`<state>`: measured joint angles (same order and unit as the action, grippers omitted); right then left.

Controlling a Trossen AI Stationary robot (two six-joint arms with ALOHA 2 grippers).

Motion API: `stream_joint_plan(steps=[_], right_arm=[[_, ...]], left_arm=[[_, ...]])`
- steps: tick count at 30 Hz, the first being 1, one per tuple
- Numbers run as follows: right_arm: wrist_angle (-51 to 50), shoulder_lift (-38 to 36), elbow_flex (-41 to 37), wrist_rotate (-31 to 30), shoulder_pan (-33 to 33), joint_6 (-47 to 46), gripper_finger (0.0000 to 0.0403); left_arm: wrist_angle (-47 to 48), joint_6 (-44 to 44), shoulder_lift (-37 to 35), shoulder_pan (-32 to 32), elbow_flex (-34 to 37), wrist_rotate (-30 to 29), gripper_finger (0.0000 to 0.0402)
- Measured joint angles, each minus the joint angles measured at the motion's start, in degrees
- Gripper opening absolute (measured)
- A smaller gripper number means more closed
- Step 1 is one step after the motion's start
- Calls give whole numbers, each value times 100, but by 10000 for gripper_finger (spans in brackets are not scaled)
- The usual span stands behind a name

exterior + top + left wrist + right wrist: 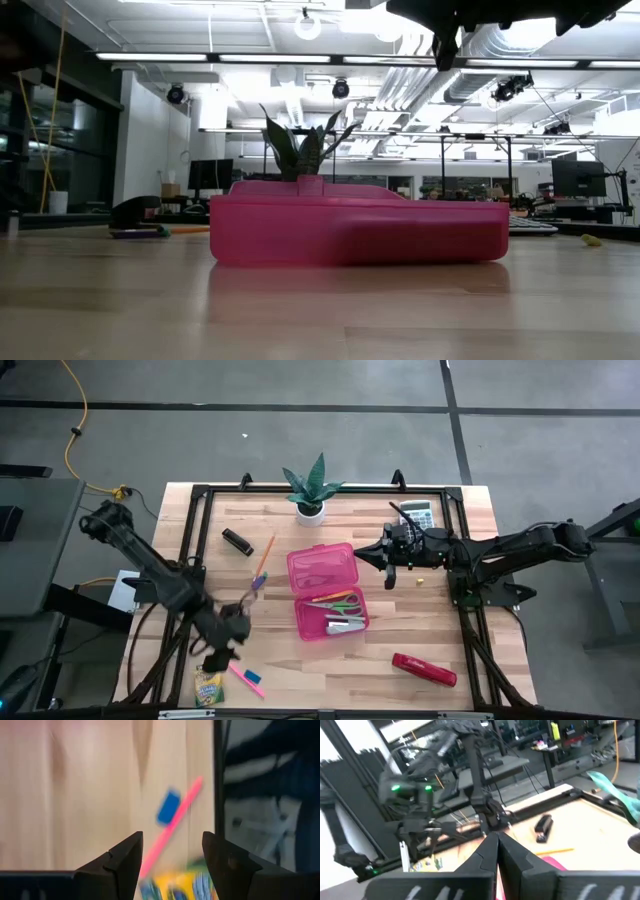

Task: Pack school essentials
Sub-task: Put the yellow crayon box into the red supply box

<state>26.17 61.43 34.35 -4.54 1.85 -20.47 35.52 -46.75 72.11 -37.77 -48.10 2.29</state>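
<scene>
My left gripper (222, 658) hangs over the near-left corner of the table (400, 615), its two dark fingers (125, 860) spread apart with nothing between them. Through the left wrist view I look down past them at the crayon box (180, 887), which lies right under the fingertips, yellow with blue and green print. The pink marker (172, 826) runs slantwise just beyond the box, and the small blue eraser (168, 806) sits beside the marker, touching it or nearly so. From above, the crayon box (209, 687) lies at the table's front edge, with the marker (244, 680) and the eraser (253, 676) just to its right.

My right gripper (388, 568) is held above the table just right of the pink case (325, 590), its fingers (517, 857) pressed together on nothing.

The case stands open in the middle of the table. Its near half holds the scissors (340, 602) and a few other small pieces I cannot tell apart. The orange pencil (266, 555) lies on the wood left of the case. A black stapler-like thing (237, 541) rests farther left, a potted plant (310, 495) stands at the far edge, a grey calculator (420, 512) sits at the far right, a small yellow piece (421, 578) lies right of my right gripper, and a red stapler (424, 669) lies near the front right.
</scene>
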Motion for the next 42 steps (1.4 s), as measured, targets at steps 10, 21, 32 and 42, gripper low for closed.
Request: stream_joint_plan(steps=[10,21,32,42], right_arm=[[-255,1,0,-36,0,-2,0],[-448,2,0,-150,0,60,0],[-459,2,0,-152,0,59,0],[-460,1,0,-161,0,43,0]], left_arm=[[220,-1654,652,-1669,-1,-635,196],[-372,-2578,650,-2083,683,-632,196],[-1323,-2661,650,-2073,1315,-422,196],[-1321,-2566,650,-2073,1357,-427,169]])
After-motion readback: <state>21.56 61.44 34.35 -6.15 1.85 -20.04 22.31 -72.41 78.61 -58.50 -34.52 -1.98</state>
